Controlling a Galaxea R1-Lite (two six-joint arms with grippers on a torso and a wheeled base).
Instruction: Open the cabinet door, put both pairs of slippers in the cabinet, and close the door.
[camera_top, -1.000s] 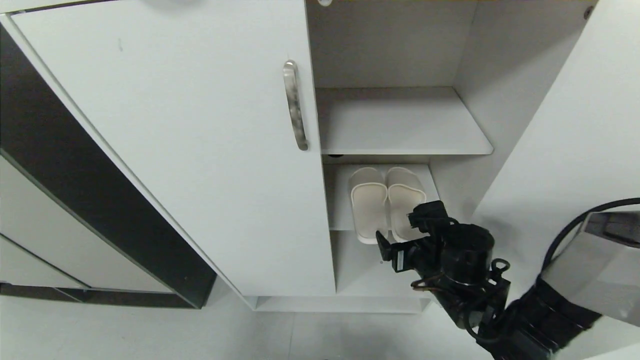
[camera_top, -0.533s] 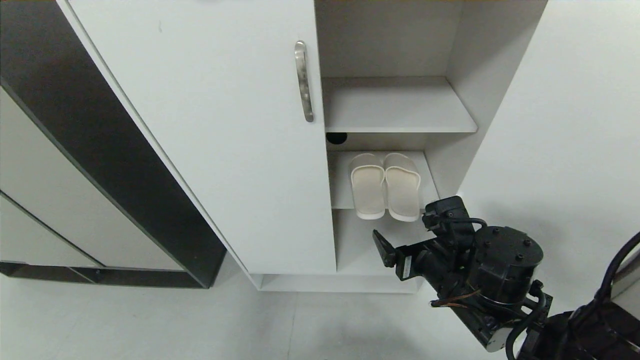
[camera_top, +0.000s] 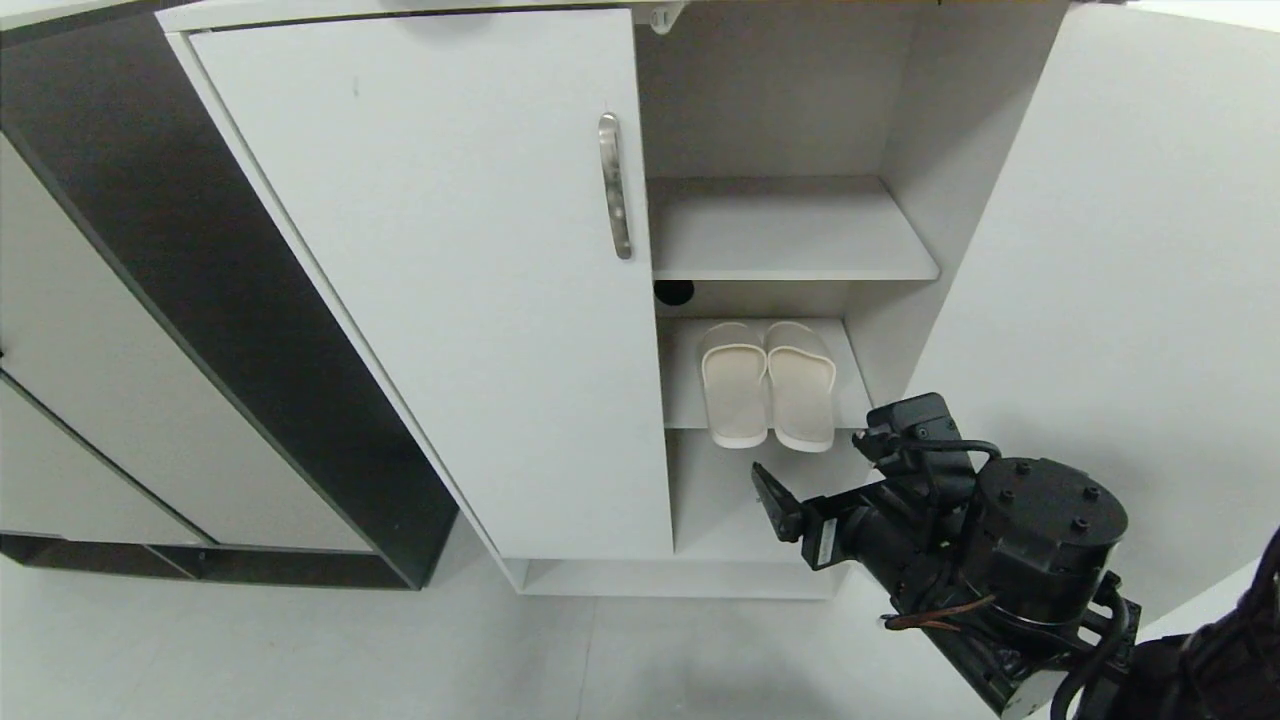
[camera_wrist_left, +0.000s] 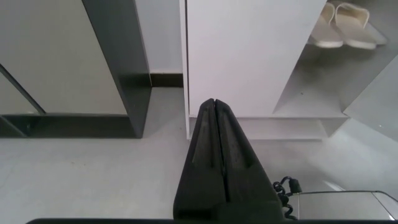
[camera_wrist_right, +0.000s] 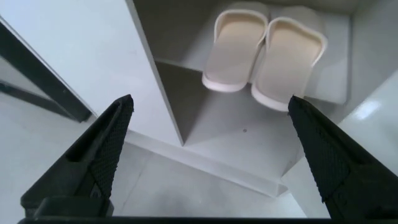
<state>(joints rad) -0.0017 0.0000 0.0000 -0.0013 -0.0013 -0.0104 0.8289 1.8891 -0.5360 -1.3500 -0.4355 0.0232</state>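
A pair of cream slippers (camera_top: 767, 385) lies side by side on the cabinet's middle shelf (camera_top: 680, 400), heels overhanging its front edge. The right cabinet door (camera_top: 1100, 260) stands open; the left door (camera_top: 430, 280) with its metal handle (camera_top: 615, 185) is closed. My right gripper (camera_top: 840, 460) is open and holds nothing, just in front of and below the slippers, near the open door. In the right wrist view the slippers (camera_wrist_right: 264, 50) lie beyond the open right gripper (camera_wrist_right: 210, 99). My left gripper (camera_wrist_left: 214, 102) is shut on nothing, low over the floor, facing the closed door (camera_wrist_left: 249, 50).
The upper shelf (camera_top: 790, 235) and the bottom shelf (camera_top: 720, 500) hold nothing. A dark panel (camera_top: 250, 330) and further white fronts stand left of the cabinet. Grey floor (camera_top: 300, 650) lies in front.
The head camera has shifted, showing more of the cabinet. My right gripper has drawn back from the slippers' heels, staying open. The slippers have stayed on the shelf.
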